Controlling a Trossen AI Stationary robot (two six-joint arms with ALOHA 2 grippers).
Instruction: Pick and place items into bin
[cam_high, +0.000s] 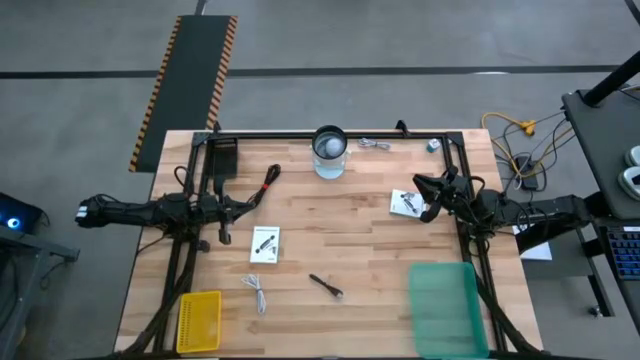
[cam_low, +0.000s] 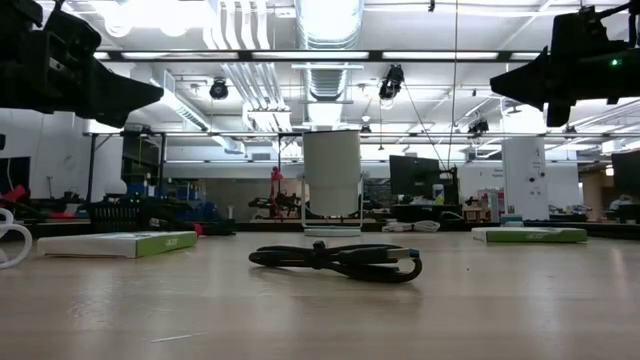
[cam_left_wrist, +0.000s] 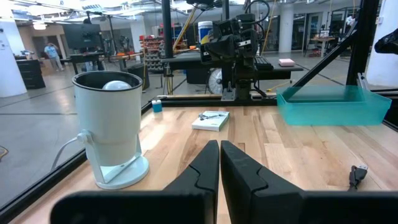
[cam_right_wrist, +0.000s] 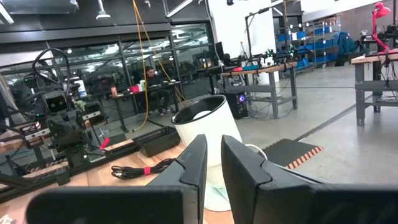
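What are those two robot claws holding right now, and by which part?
Nothing. The left gripper hangs above the table with its jaws nearly together and nothing between them. The right gripper is also empty, jaws slightly apart, raised near the white packet.

"acer" on the green-edged packet (cam_low: 110, 244)

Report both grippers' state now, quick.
Left gripper: shut, holding nothing, raised above the table's left side.
Right gripper: slightly open, empty, raised by the white packet.
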